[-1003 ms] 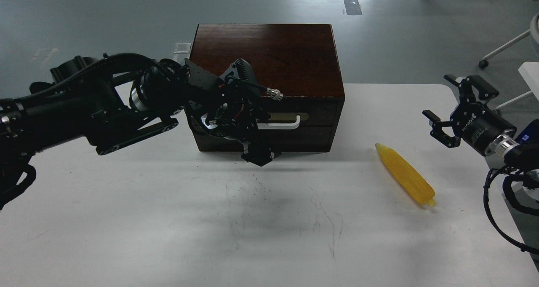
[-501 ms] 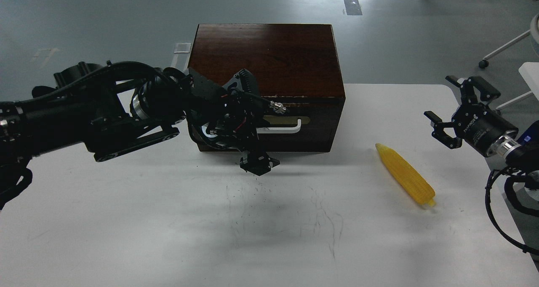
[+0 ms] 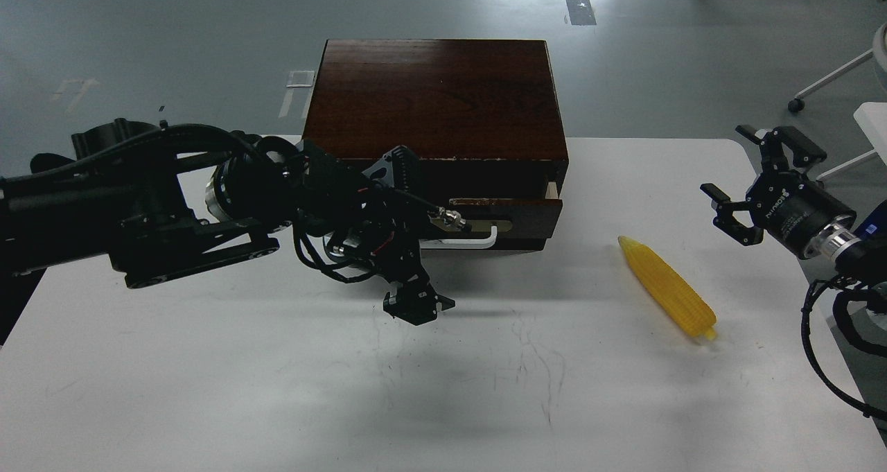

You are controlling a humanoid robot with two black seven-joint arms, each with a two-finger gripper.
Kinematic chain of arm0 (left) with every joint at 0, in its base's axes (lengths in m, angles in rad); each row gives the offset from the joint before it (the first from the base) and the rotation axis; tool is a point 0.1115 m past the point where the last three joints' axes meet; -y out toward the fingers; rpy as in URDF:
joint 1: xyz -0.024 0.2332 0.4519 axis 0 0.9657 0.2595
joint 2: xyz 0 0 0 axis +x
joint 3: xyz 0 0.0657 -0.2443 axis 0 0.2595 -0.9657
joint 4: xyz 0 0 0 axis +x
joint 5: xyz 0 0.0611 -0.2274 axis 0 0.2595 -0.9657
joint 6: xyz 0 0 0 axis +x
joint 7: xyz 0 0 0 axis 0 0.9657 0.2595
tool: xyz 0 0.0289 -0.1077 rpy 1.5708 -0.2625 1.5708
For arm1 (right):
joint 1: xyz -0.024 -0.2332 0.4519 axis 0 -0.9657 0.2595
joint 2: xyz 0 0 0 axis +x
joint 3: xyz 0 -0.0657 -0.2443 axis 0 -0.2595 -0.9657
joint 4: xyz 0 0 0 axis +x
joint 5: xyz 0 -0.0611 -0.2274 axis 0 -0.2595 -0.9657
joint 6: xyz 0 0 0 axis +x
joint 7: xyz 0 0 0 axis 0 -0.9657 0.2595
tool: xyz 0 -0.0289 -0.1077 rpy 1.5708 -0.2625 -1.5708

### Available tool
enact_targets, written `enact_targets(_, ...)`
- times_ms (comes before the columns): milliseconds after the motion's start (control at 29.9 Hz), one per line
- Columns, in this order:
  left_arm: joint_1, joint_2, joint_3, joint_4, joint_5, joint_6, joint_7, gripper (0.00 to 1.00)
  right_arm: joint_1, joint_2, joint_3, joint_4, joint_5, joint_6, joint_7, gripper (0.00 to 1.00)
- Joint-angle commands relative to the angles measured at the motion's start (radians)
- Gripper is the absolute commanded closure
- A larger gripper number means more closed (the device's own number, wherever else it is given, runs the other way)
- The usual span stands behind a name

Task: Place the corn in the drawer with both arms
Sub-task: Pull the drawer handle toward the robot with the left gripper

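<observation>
The dark brown wooden box (image 3: pixel 436 98) stands at the back middle of the white table (image 3: pixel 208 389). Its drawer (image 3: pixel 530 215) is pulled out a little, and a pale wood edge shows at its right end. My left gripper (image 3: pixel 416 240) sits at the white bar handle (image 3: pixel 481 240) and hides its left part; it is open. The yellow corn (image 3: pixel 666 286) lies on the table right of the box, tip pointing to the back. My right gripper (image 3: pixel 736 170) is open and empty, in the air to the right of the corn and behind it.
The box's plain lower panel is mostly hidden behind the drawer front and my left arm. The table's right edge runs under my right arm. A chair base (image 3: pixel 824 84) and white furniture (image 3: pixel 874 118) stand on the floor at the far right.
My left gripper has moved toward me and the drawer has come out a little with it. My right gripper has barely moved. The corn has not moved.
</observation>
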Motion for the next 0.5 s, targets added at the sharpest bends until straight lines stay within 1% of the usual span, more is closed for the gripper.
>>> enact_targets(0, -0.004, 0.020, 0.000, -0.039, 0.002, 0.000, 0.000, 0.01, 0.001, 0.000, 0.000, 0.002, 0.000, 0.000, 0.000, 0.00)
enact_targets(100, -0.004, 0.041, 0.001, -0.068, 0.003, 0.000, 0.000, 0.01, 0.001, 0.000, 0.000, 0.003, 0.000, 0.000, 0.000, 0.00)
enact_targets(468, -0.038, 0.040, 0.000, -0.060, 0.060, 0.000, 0.000, 0.01, -0.002, -0.002, 0.000, 0.006, 0.000, 0.000, 0.000, 0.00)
